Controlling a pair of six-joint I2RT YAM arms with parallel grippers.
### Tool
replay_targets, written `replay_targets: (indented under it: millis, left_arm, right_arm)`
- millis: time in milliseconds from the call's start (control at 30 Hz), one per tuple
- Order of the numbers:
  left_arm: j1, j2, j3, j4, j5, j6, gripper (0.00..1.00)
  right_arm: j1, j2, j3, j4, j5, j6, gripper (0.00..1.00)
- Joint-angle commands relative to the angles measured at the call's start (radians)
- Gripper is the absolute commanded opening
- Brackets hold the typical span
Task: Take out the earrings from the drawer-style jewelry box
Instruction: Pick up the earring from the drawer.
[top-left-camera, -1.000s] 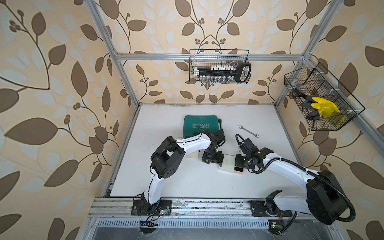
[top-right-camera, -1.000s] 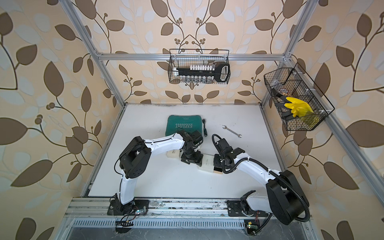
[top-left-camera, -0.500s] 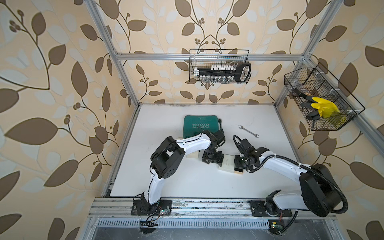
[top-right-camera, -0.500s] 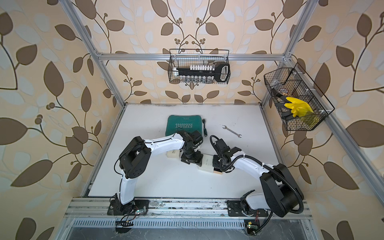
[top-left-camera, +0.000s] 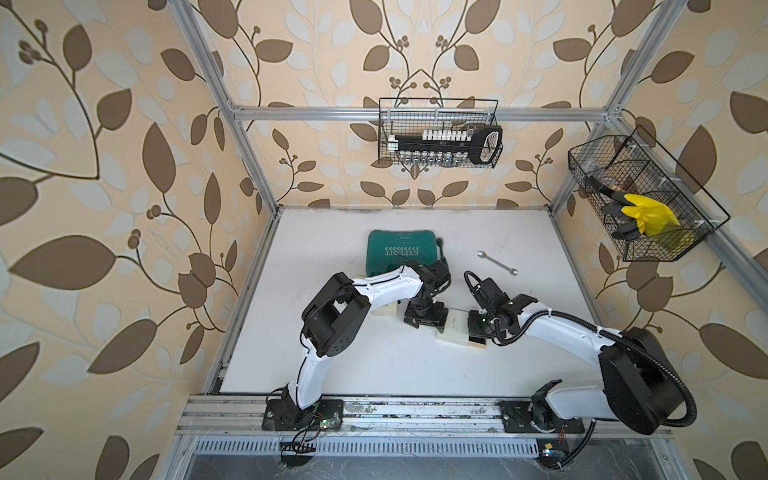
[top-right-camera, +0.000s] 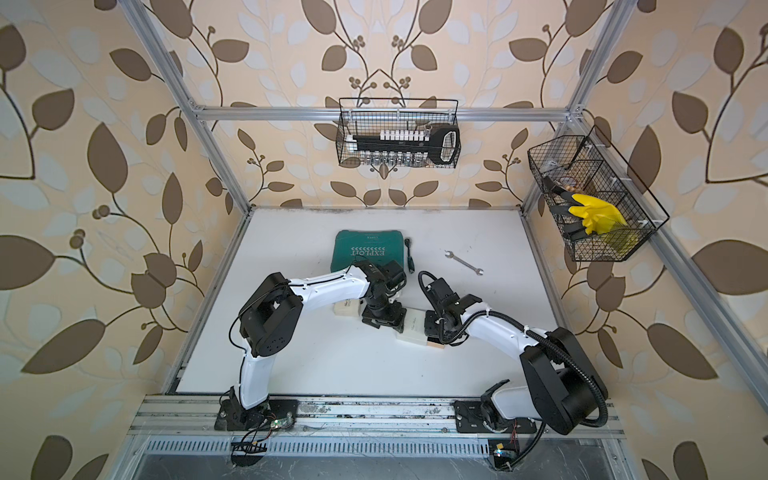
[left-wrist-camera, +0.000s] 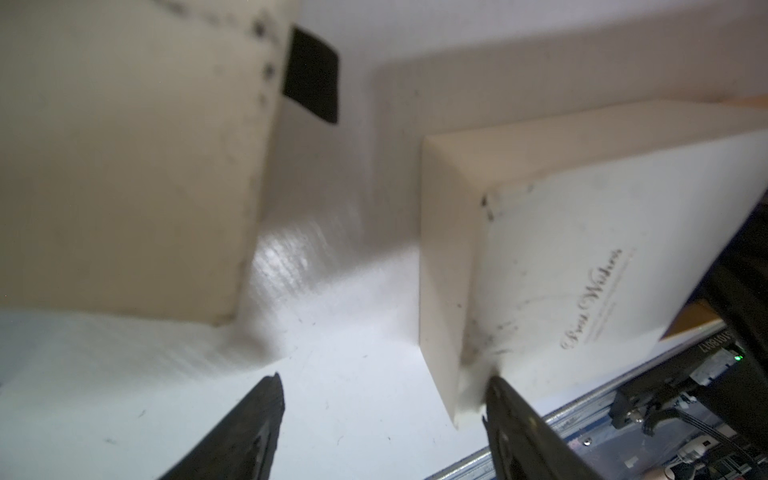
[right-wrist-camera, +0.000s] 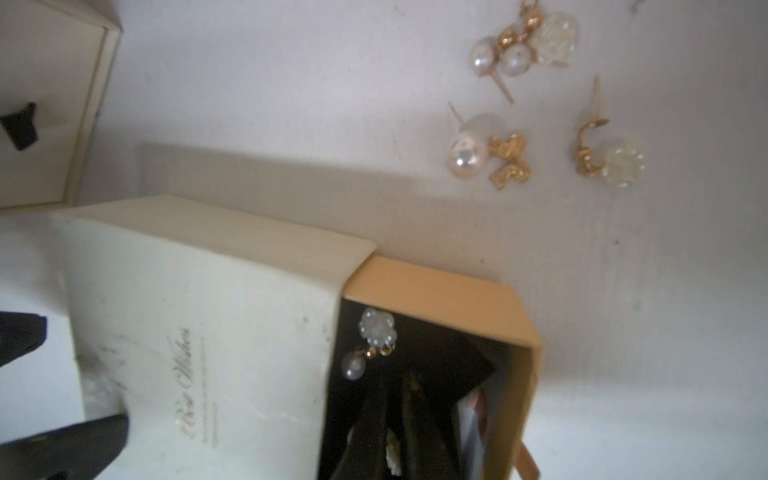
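The cream jewelry box lies mid-table with its tan drawer pulled out. Inside the drawer my right gripper is shut, and a small white piece shows between its fingers. A pearl-and-flower earring lies on the drawer's black lining beside them. Several pearl and gold earrings lie on the table past the drawer. My left gripper is open at the box's other end. One of its fingers rests on the lid's corner, the other over bare table.
A second cream box with a black tab sits just left of the left gripper. Behind are a green tool case and a silver wrench. Wire baskets hang on the back and right walls.
My right gripper has closed inside the drawer, its arm shifting slightly toward the box. The left arm and the box have not moved.
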Motion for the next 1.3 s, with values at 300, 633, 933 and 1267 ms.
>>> replay_targets:
  millis: [300, 633, 933, 1267]
  left_arm:
    - [0.000, 0.116, -0.051, -0.068, -0.228, -0.018, 0.78]
    - [0.000, 0.121, -0.044, -0.072, -0.228, -0.016, 0.78]
    - [0.000, 0.120, -0.044, -0.073, -0.229, -0.016, 0.78]
    - [0.000, 0.128, -0.038, -0.073, -0.225, -0.012, 0.78]
  right_arm:
    - [0.018, -0.093, -0.025, -0.013, -0.038, -0.044, 0.25]
    - [0.018, -0.060, -0.027, -0.042, -0.041, -0.058, 0.25]
    - [0.018, -0.005, -0.034, -0.082, -0.040, -0.086, 0.25]
    - [0.018, -0.006, -0.035, -0.063, -0.061, -0.105, 0.08]
